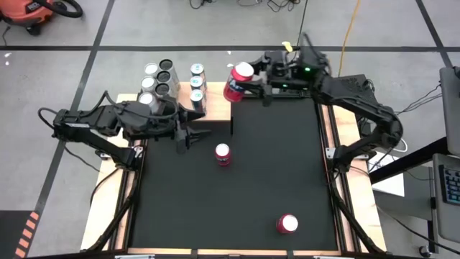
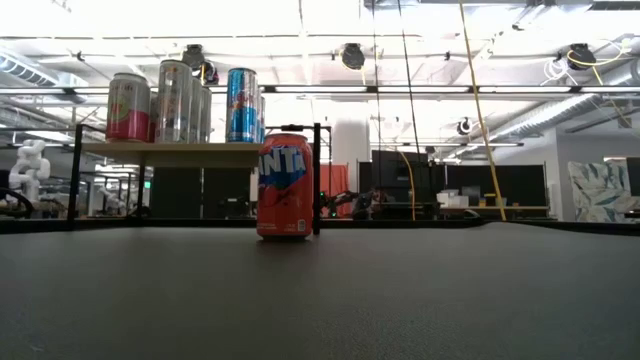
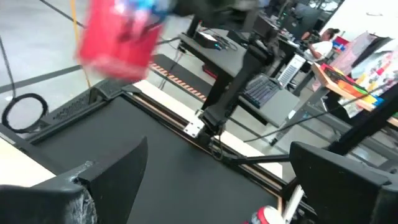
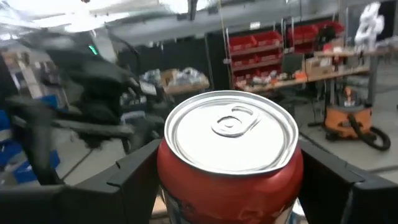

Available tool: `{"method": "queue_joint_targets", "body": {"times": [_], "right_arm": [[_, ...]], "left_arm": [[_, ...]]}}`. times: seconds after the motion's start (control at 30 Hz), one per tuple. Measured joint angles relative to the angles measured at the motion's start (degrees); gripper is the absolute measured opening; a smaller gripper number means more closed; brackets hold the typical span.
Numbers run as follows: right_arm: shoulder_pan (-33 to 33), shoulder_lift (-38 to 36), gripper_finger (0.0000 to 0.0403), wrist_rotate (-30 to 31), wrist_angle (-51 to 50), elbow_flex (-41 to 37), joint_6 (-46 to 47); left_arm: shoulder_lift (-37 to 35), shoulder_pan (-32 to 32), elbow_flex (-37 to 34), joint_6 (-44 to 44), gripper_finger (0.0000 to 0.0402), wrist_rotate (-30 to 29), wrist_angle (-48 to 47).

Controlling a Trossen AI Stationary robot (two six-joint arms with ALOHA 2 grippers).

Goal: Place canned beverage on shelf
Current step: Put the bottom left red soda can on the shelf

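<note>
A glossy red cylindrical can (image 1: 238,81) with a silver lid is pinched by the right pincer (image 1: 248,83), just beside the pale grained wooden shelf (image 1: 188,98) crowded with cans (image 1: 159,80). The left pincer (image 1: 195,134) is spread beside the shelf; two red cans (image 1: 223,154) stand on the black bench (image 1: 273,165).

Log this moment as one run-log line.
right pincer: shut on red can, lifted beside shelf | left pincer: open, empty, above mat | two red cans on mat, not yet shelved

Both arms (image 1: 108,122) are showing matte black segmented bodies; the right arm (image 1: 359,97) is showing a green light.
</note>
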Motion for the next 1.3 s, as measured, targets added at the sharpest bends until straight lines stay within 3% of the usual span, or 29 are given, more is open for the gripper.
{"method": "queue_joint_targets", "body": {"times": [0.6,0.73,1.0,1.13,1.3], "right_arm": [[-5.87,13.26,0.0281,-6.36,7.92,1.47,-4.42],[-8.07,18.34,0.0281,-11.51,4.07,9.85,-4.99],[-12.18,29.17,0.0281,-17.23,-14.26,31.23,-13.48],[-13.90,32.64,0.0281,-17.04,-16.56,34.67,-14.57],[-16.18,34.88,0.0281,-22.19,-17.36,34.77,-10.40]], "left_arm": [[2.52,-10.86,-0.07,-17.49,0.0396,-5.82,-11.49],[3.87,-11.49,-0.07,-21.13,0.0396,-6.14,-15.06],[4.96,-11.05,-0.07,-22.37,0.0396,-6.16,-17.44],[4.96,-10.83,-0.07,-22.40,0.0396,-7.40,-17.43],[4.98,-10.92,-0.07,-22.57,0.0396,-7.83,-17.43]]}}
